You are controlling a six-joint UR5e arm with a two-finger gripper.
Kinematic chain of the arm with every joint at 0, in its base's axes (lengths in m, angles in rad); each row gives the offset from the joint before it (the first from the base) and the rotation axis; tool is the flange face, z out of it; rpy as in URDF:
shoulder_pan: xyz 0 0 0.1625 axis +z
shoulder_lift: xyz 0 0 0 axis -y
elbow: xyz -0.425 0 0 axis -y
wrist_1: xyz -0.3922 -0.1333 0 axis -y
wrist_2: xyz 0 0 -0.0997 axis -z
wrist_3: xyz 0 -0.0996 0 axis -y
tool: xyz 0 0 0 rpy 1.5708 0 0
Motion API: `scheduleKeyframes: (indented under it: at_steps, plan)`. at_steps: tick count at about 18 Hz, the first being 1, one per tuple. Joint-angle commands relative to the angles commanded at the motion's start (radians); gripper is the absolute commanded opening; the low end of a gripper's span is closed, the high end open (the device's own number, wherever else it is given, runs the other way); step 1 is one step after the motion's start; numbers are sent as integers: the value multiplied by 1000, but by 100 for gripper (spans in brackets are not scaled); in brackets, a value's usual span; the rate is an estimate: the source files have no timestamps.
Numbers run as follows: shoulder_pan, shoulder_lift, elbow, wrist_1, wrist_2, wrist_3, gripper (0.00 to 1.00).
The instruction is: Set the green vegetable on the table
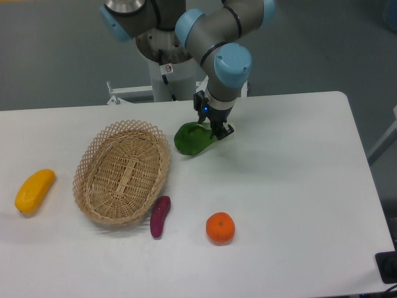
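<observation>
Currently the green vegetable point(193, 139) is pinched at its stalk end by the pincer point(218, 130), low over the table point(291, 186) just right of the basket point(122, 172). Contact should be confirmed before release.

The arm point(208, 28) is showing thick grey metallic tubes, and rounded light-blue caps are covering its joints, one big cap facing us just above the wrist. A pale grey-white pedestal point(162, 74) is carrying it all, with a small round sticker showing on its front and a thin black cable running down beside that. Down at the wrist a dark block is glowing with a tiny blue light, and the gripper point(218, 131) is looking black and compact, its short fingers too small to make out clearly.
</observation>
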Motion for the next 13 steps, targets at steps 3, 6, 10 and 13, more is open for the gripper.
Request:
scheduleKeyframes:
  at_steps: [3,6,10,13]
  plan:
    - [9,-11,70,0,5,-6,100]
    - [17,-49,149,-1,8,-14,100]
    - [52,-112,253,-5,6,-14,100]
    - [74,-158,334,-8,8,-15,100]
